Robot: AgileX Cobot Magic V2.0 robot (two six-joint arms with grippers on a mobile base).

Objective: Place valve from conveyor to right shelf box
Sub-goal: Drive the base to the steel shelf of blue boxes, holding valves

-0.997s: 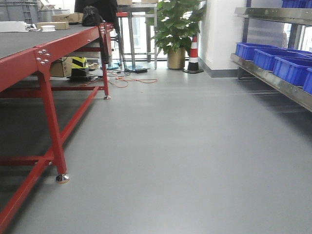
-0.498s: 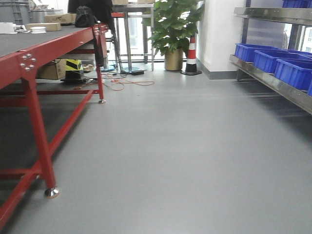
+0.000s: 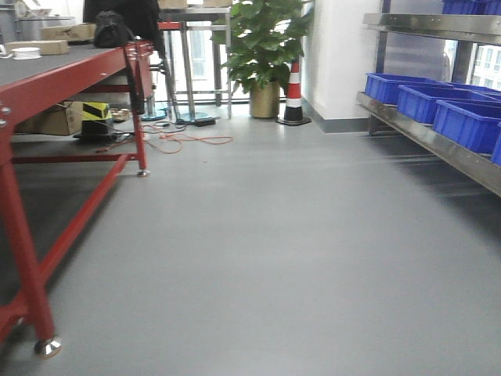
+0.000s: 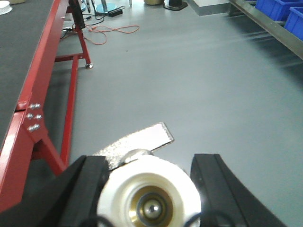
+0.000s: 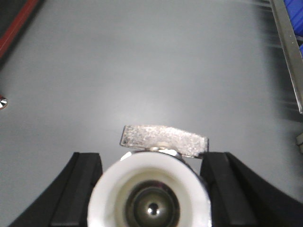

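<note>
The left gripper (image 4: 150, 164) has its black fingers (image 4: 92, 184) pinching a valve (image 4: 149, 194), which is in the air above the grey floor (image 4: 199, 85), just beside the red frame of a bench with a dark grey tabletop (image 4: 19, 61). Seen end-on and slightly blurred, the valve shows a round whitish base with a brassy ring and a shiny silver centre. Behind the base a flat silver piece (image 4: 142, 139) with a glittering, rough-looking surface sticks out at a slant. The right gripper (image 5: 151, 161) pinches a second valve (image 5: 149, 198) between its own fingers (image 5: 83, 189), also over bare floor. It has the same whitish round base, with a darker metal centre and a bright spot in the middle. Its sparkling silver piece (image 5: 163, 137) lies crosswise just past the rim. In the front view the bench runs along the left edge of the floor. A steel shelf (image 3: 427, 137) along the right edge carries a row of blue boxes (image 3: 462, 121). At the far end stand a potted plant (image 3: 262, 47) and a red and white cone (image 3: 294, 90), with an orange cable (image 3: 192, 141) on the floor near the bench legs.
</note>
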